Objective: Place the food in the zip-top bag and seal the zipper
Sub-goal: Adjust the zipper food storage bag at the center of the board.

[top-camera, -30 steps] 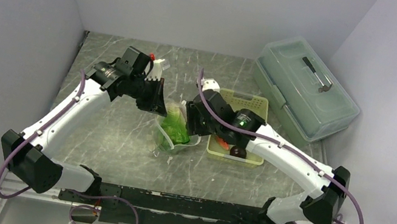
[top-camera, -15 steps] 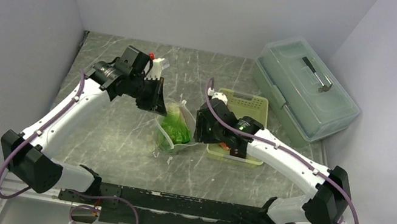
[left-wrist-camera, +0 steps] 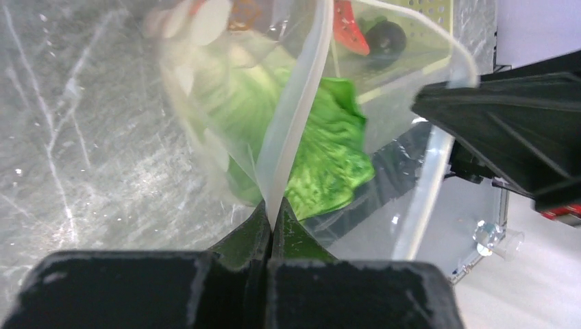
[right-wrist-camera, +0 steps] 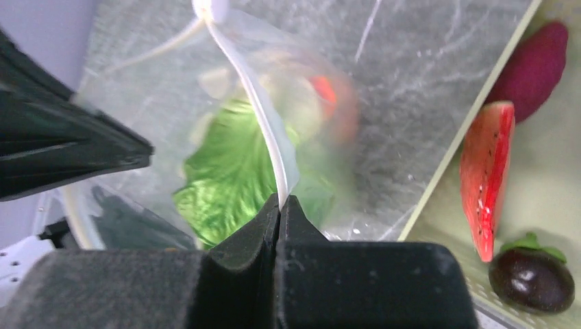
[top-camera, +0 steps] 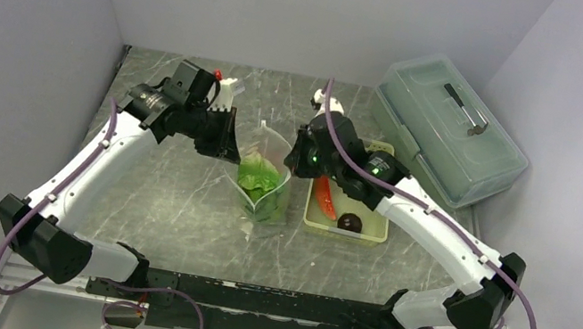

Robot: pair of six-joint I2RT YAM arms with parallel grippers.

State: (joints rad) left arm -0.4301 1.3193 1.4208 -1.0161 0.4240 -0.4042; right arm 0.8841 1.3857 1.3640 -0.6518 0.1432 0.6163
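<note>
The zip-top bag (top-camera: 267, 186) has been lifted upright.

Even, soft light; the wrist views blur close in.

The top view is bright and sharp, with only faint shadows on the worktop (top-camera: 175, 189) below the jaws. In each wrist view the dark jaws at the bottom edge are out of focus, the zip-top bag (left-wrist-camera: 205, 103) just ahead of them smears milky, and the lettuce (left-wrist-camera: 329, 151) beyond is sharper.

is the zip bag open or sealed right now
Open. The left hand and right hand each pinch one side of the mouth of the zip-top bag, held apart, lettuce visible inside.
</note>
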